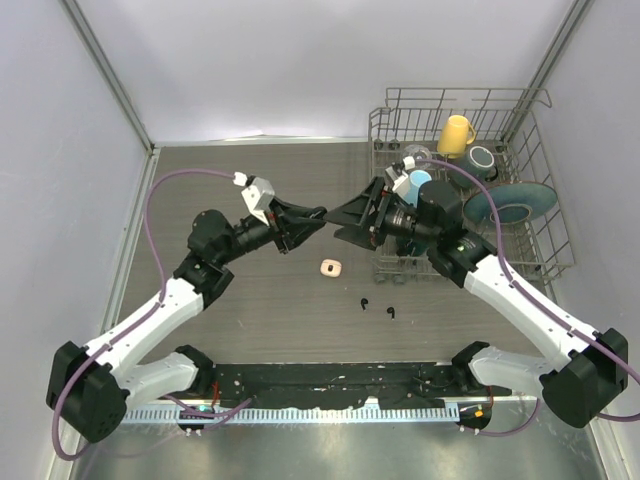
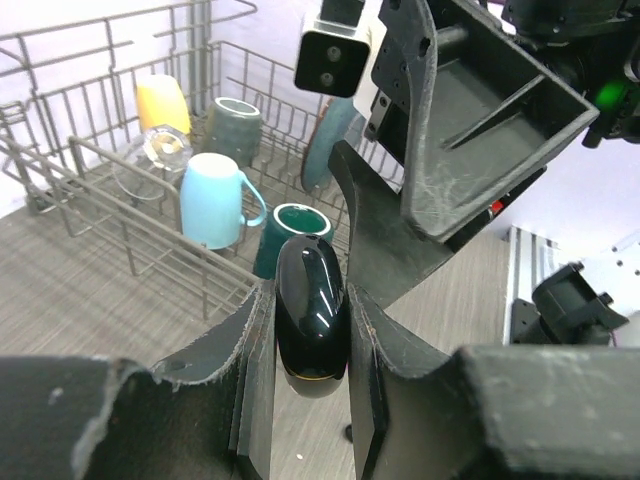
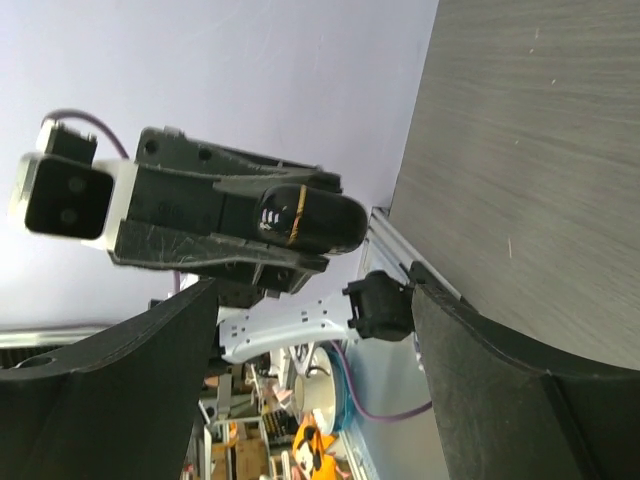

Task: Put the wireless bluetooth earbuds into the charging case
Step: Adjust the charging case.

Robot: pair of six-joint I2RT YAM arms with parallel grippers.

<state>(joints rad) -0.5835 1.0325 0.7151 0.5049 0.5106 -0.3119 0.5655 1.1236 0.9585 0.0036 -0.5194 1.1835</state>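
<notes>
My left gripper is shut on a glossy black charging case with a thin gold seam, and holds it in the air above the middle of the table. The case's lid looks closed. My right gripper faces it tip to tip, jaws wide open and empty. In the right wrist view the case sits just beyond my open right gripper. Two black earbuds lie on the table nearer the arm bases. A small cream-white item rests beside them; I cannot tell whether it is earbuds or another case.
A wire dish rack stands at the back right, close behind the right arm. It holds a yellow mug, a light blue mug, a dark mug and a teal plate. Walls enclose the table.
</notes>
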